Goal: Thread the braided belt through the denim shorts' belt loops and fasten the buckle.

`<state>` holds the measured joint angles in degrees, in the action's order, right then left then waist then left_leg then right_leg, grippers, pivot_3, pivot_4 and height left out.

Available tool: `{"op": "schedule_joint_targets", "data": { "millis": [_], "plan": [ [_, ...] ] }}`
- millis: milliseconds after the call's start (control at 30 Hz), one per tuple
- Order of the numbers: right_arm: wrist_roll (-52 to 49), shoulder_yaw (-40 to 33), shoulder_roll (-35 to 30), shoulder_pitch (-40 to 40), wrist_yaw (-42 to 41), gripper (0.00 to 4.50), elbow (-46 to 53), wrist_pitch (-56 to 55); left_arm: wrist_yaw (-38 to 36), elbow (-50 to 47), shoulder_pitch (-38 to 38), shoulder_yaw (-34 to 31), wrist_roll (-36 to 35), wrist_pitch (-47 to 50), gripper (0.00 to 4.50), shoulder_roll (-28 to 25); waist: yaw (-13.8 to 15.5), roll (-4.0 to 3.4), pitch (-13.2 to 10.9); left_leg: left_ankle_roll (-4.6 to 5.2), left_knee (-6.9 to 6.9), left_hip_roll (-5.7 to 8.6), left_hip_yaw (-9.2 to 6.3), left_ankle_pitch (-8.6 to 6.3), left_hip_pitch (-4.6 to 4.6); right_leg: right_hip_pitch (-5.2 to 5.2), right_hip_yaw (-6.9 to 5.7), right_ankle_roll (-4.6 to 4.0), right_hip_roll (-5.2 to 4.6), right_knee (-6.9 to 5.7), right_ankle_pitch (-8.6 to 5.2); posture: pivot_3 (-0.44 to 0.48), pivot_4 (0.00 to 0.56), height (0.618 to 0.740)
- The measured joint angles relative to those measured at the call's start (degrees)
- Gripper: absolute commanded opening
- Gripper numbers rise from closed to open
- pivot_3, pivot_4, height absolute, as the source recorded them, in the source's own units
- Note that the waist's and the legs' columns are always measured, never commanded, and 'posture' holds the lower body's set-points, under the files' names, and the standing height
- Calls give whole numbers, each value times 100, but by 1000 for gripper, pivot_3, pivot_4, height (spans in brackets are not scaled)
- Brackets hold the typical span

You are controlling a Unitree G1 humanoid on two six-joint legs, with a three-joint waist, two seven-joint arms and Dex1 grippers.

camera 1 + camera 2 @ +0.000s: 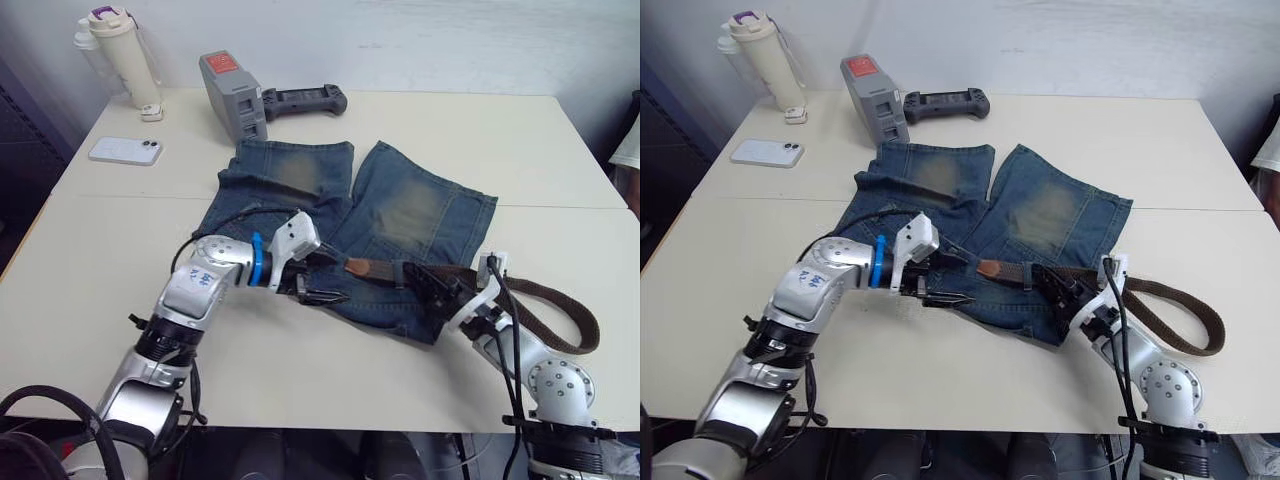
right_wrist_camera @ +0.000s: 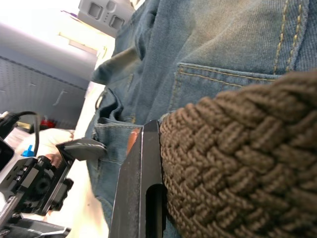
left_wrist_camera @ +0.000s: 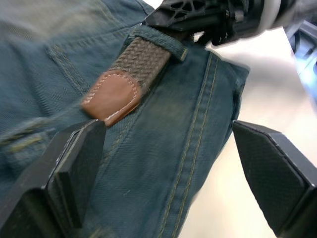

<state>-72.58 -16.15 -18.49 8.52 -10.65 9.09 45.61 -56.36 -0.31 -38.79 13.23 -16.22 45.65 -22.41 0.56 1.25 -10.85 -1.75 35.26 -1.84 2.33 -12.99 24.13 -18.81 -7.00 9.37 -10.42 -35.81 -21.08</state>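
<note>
The denim shorts (image 1: 350,215) lay flat on the counter (image 1: 520,150). The braided belt (image 1: 545,300) ran through a belt loop (image 3: 158,40), its tan tip (image 3: 111,96) resting on the waistband. The right claw (image 1: 425,280) pinched the belt; the left claw (image 3: 168,163) hovered spread wide beside the tip.
</note>
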Motion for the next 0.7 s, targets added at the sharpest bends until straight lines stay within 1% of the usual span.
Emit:
{"op": "schedule_joint_targets", "data": {
  "millis": [67,133,267,333,433,500,533,633,700],
  "plan": [
    [109,8,85,16,-24,0,0,-62,165,-155,-6,-20,-172,439,4464,188,-31,0,0,-1,1,0,-1,1,0,0,1,0,0,-3,0,0,150,740],
    [189,21,135,27,-48,0,0,-73,294,-254,-69,-22,-273,694,4464,260,-70,0,0,-2,3,0,0,1,-3,0,4,0,0,-7,0,0,150,740],
    [342,14,217,-22,-58,0,63,-133,487,-348,-141,-34,-287,832,4464,275,-70,-1,1,-3,2,-1,0,2,-5,0,5,0,0,-7,0,0,150,740],
    [388,-9,274,-54,-54,0,94,-191,718,-304,-195,-148,-341,1139,4464,443,-61,-1,1,-3,5,0,0,2,-4,1,5,0,0,-7,0,0,150,740],
    [433,-42,335,-78,-48,0,127,-222,1139,-112,-408,-829,-793,2370,4464,992,-60,-1,1,-2,8,0,-1,1,-2,2,5,0,-1,-7,0,0,150,740],
    [462,-32,361,-78,-50,0,153,-228,1287,-156,-448,-1103,-1194,3347,4464,1252,-78,-1,1,-3,2,-1,-1,2,-5,0,6,0,0,-7,0,0,150,740],
    [479,-31,367,-79,-50,0,162,-229,1330,-259,-395,-1138,-1335,3712,4464,1299,-81,-1,1,-4,0,-2,-2,3,-5,-1,6,0,1,-8,0,0,150,740],
    [511,-42,398,-101,-40,0,173,-281,1519,-670,-160,-1272,-1608,4357,4464,1506,-69,-1,1,-5,3,-1,-1,3,-4,0,8,0,0,-8,0,0,150,740],
    [562,-37,427,-119,-29,0,209,-300,1694,-766,-151,-1351,-1616,4344,4464,1570,-65,-1,1,-5,10,-1,-1,3,-3,0,10,0,0,-9,0,0,150,740]
  ]
}}
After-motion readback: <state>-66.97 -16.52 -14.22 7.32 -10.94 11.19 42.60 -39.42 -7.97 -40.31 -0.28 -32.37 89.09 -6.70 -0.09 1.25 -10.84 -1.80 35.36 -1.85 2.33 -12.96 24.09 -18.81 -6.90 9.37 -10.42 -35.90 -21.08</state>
